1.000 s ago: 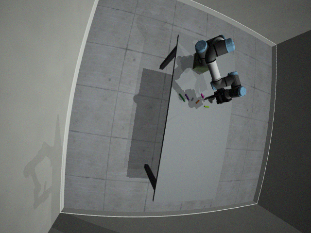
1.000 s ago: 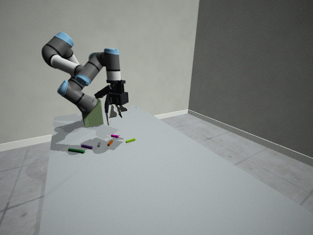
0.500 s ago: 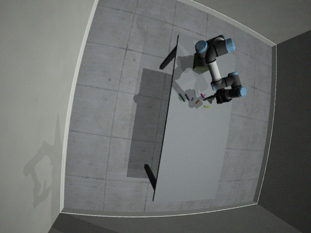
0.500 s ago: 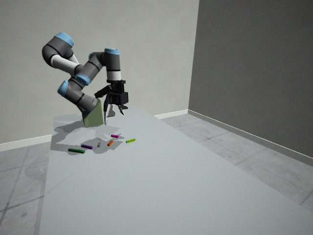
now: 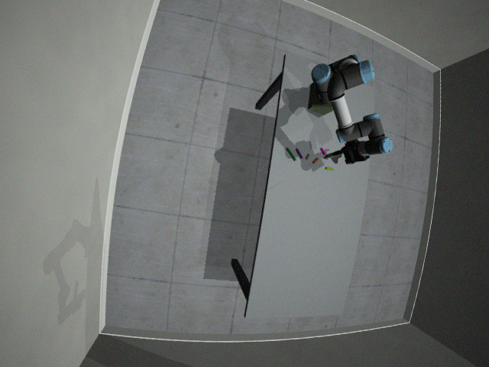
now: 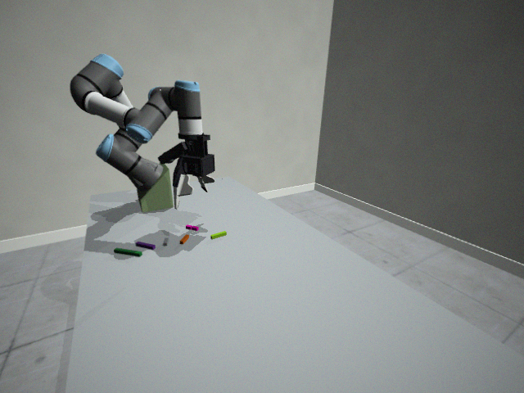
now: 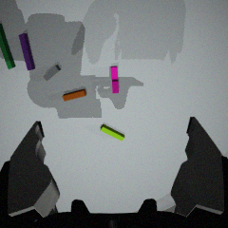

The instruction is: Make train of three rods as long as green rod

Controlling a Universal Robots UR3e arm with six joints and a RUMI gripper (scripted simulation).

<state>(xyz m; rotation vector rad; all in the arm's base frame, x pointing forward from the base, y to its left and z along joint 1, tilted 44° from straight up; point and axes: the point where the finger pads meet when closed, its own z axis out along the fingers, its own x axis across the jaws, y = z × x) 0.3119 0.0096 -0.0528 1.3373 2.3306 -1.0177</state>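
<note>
My gripper is wide open and empty, above the table. Two magenta rods lie end to end, nearly in line, touching or almost touching. A lime rod lies apart from them, slanted, nearest the fingers in the wrist view. An orange rod lies left of the magenta pair in the wrist view. A grey rod lies beyond it, in shadow. A purple rod and the green rod lie farther left, side by side with a gap.
The rods lie near the arm's green base block on the long grey table. The green rod is the one nearest the table's long left edge in the top view. Arm shadows fall over several rods.
</note>
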